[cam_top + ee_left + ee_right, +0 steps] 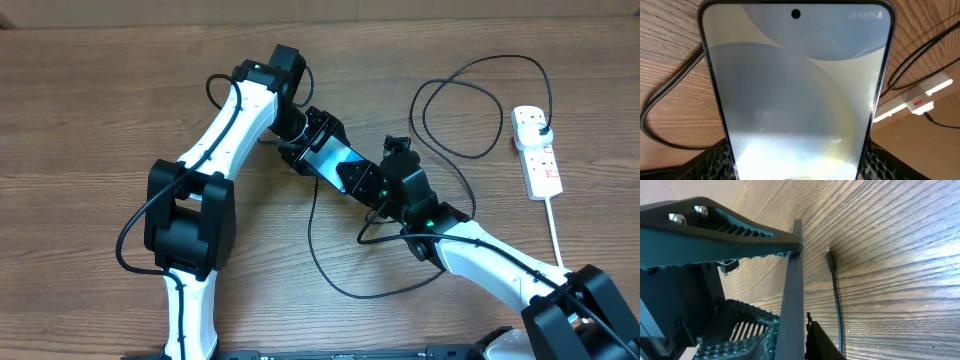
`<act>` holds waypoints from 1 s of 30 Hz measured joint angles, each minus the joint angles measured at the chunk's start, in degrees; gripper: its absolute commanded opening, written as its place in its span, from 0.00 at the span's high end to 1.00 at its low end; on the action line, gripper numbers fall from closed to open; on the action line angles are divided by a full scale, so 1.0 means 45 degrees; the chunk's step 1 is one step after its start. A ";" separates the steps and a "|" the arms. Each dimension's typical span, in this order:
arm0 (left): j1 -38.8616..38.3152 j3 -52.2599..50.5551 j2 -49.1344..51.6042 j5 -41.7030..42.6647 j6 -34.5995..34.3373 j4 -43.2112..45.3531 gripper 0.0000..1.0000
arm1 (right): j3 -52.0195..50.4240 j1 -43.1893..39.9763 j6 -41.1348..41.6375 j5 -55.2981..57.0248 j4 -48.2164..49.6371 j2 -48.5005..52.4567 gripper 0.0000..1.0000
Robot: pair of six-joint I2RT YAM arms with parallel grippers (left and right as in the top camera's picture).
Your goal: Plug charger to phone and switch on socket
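The phone [335, 162], with a light blue screen, is held off the table between both grippers. My left gripper [303, 143] is shut on its far end; in the left wrist view the phone [795, 90] fills the frame between the fingers [796, 172]. My right gripper [380, 186] is shut on the near end; in the right wrist view the phone [792, 295] shows edge-on between the fingers [795, 342]. The charger cable [340, 290] loops across the table. Its small tip [829, 260] lies loose on the wood beside the phone. Its black plug [538, 123] sits in the socket [537, 155].
The socket's thick white cord [555, 230] runs toward the front right edge. The socket also shows in the left wrist view [920, 97]. Black cable loops [460, 110] lie between the phone and the socket. The left gripper's body [715, 220] is to the left of the phone in the right wrist view.
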 measured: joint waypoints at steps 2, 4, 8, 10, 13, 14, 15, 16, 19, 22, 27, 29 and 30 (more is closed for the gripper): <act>0.0000 0.0000 0.0000 0.0000 0.0000 0.0005 0.59 | 0.0000 0.0005 0.0019 -0.0005 0.0063 0.0000 0.92; 0.0000 0.0000 0.0000 0.0000 0.0000 0.0005 0.58 | 0.0000 0.0005 0.0019 -0.0005 0.0063 0.0000 0.96; 0.0000 0.0034 0.0000 0.0000 0.0000 0.0010 0.49 | 0.0000 0.0005 0.0126 -0.0005 0.0068 0.0005 0.96; 0.0005 0.0058 0.0000 -0.0010 0.0000 0.0010 0.30 | 0.0000 0.0005 0.0180 -0.0029 0.0165 0.0029 0.96; 0.0015 0.0097 0.0000 -0.0034 -0.0015 0.0019 0.01 | 0.0000 0.0005 0.0291 -0.0034 0.0364 0.0083 0.96; 0.0015 0.0107 0.0000 0.0010 -0.0049 -0.0010 0.00 | 0.0000 -0.0015 0.0413 -0.0049 0.0432 0.0092 0.96; 0.0010 0.0112 0.0000 0.0049 -0.0053 0.0005 0.00 | 0.0000 -0.0015 0.0495 -0.0063 0.0525 0.0102 0.96; 0.0000 0.0117 0.0000 0.0117 -0.0087 -0.0010 0.00 | 0.0000 -0.0010 0.0612 -0.0112 0.0651 0.0117 0.96; 0.0000 0.0117 0.0000 0.0199 -0.0087 0.0058 0.00 | 0.0000 -0.0005 0.0894 -0.0262 0.0933 0.0117 0.96; 0.0000 0.0117 0.0000 0.0233 0.0010 0.0486 0.00 | 0.0000 -0.0029 0.1103 -0.0355 0.0971 0.0117 0.96; 0.0165 0.0117 0.0000 0.0719 0.2312 0.1948 0.00 | 0.0000 -0.0971 0.1409 -0.0782 0.1015 0.0117 0.96; 0.0301 0.0112 0.0000 0.1375 0.3269 0.2866 0.00 | 0.0000 -0.1530 0.1545 -0.1107 0.1195 0.0117 0.96; 0.0418 0.0112 0.0000 0.1817 0.3769 0.3444 0.00 | 0.0019 -0.1826 0.1632 -0.1248 0.1243 0.0102 0.96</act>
